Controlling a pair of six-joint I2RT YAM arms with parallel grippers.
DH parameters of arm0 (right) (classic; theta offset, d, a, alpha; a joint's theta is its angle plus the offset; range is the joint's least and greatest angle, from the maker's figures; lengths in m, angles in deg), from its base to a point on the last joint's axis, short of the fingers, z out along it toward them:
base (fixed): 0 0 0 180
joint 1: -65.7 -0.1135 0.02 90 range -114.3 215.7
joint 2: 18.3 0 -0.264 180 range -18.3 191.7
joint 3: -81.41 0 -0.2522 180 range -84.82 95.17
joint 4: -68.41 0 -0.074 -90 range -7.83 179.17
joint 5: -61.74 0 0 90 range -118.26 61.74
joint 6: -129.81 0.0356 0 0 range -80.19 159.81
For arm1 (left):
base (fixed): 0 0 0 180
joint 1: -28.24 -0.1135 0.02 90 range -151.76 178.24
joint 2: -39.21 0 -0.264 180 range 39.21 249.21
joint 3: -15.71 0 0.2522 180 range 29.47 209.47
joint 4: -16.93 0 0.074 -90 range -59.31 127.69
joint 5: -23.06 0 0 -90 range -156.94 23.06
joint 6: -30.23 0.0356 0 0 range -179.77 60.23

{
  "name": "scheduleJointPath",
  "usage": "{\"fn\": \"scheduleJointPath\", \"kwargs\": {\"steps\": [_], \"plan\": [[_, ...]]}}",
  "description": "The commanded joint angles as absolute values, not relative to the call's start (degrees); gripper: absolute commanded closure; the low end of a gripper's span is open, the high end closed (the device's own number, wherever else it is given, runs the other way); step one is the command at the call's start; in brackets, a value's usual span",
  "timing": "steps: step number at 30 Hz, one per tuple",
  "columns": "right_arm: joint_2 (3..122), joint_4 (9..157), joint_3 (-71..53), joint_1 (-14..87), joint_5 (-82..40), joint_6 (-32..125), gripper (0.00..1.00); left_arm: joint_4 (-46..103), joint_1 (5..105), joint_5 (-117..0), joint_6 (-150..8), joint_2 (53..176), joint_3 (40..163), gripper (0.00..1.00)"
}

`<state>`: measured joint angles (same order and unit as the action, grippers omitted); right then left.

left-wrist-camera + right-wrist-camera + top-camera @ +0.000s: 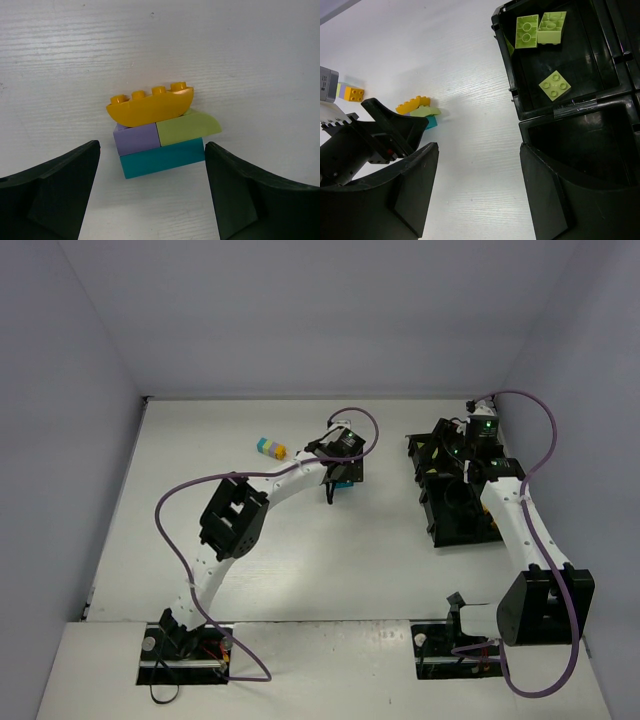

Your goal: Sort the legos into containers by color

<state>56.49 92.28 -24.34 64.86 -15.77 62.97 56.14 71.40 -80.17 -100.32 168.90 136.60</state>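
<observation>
Left gripper (151, 152), jaws wide, flanks the brick cluster (159, 131) with table (225, 50) showing either side; right gripper (477, 150), jaws part open, hangs at the tray (516, 102) rim near lime bricks (555, 85)

Bare table (150, 45) flanks the brick cluster (160, 135) on 2 sides, leaving gaps inside the spread left pincer (151, 155).

White desk (330, 560) carries one four-brick cluster (161, 132), a second cluster (270, 448) well apart, and the black compartment tray (570, 107) at right.
</observation>
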Motion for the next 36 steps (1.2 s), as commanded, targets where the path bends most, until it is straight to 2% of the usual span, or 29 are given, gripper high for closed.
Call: {"fn": "scheduleJointPath", "kwargs": {"steps": [1,19,24,26,28,29,32,33,36], "plan": [[56.0,89.7,-24.4,64.6,-15.0,63.3,0.37,58.5,72.3,-81.7,-101.8,167.8,139.9,0.21],[55.7,89.4,-25.5,64.6,-14.7,63.4,0.37,55.3,72.5,-85.0,-96.2,168.9,139.1,0.25],[55.5,89.3,-25.6,64.6,-14.6,63.4,0.37,54.3,72.4,-84.4,-93.3,168.6,137.8,0.32],[55.4,89.3,-25.6,64.6,-14.5,63.5,0.37,54.2,72.4,-83.7,-93.3,168.3,136.9,0.39],[55.4,89.3,-25.6,64.6,-14.3,63.5,0.37,53.9,72.4,-83.1,-93.4,167.5,135.2,0.53],[55.4,89.3,-25.6,64.6,-14.3,63.5,0.37,53.9,72.4,-83.1,-93.4,167.5,135.2,0.53],[55.3,89.4,-25.7,64.6,-14.0,63.6,0.37,53.2,72.4,-82.7,-92.8,165.9,133.0,0.66],[55.3,89.3,-25.6,64.6,-13.8,63.5,0.37,53.1,72.4,-82.7,-92.6,165.3,132.5,0.75],[55.4,89.4,-24.5,64.6,-11.0,63.3,0.37,50.9,72.4,-82.1,-88.9,162.3,129.8,0.87]]}}
